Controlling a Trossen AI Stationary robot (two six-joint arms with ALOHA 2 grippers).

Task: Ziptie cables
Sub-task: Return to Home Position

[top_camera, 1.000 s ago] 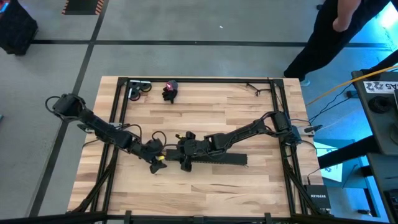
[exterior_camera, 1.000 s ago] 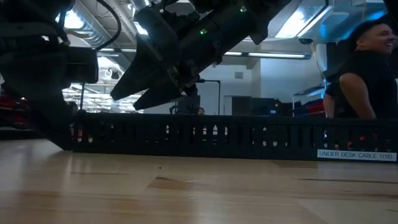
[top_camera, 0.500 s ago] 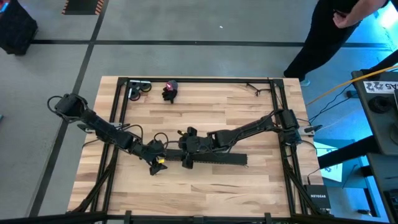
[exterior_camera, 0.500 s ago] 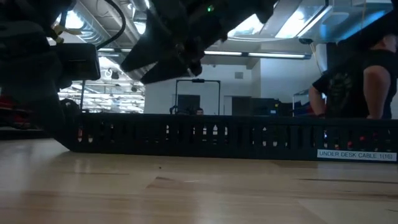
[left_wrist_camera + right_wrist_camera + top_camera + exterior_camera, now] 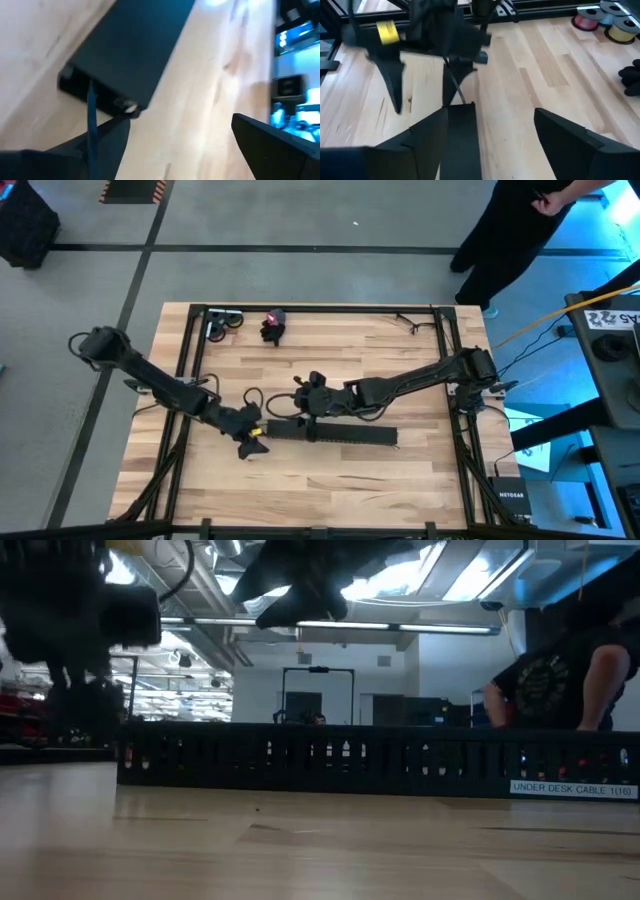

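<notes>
High view showed the left gripper [image 5: 250, 442] at the duct's [image 5: 340, 434] left end and the right gripper [image 5: 308, 390] raised just beyond it, both with jaws spread and empty. A blue cable [image 5: 91, 115] poked from the duct end. Best to lift clear before retracting, lest a finger snag it.

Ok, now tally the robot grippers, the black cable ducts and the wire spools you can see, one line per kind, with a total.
Grippers: 2, the left gripper and the right gripper, both open above the table.
Black cable duct: 1, lying on the table.
Wire spools: 3, a red spool, a blue-grey spool and a yellow spool.
Total: 6.
</notes>
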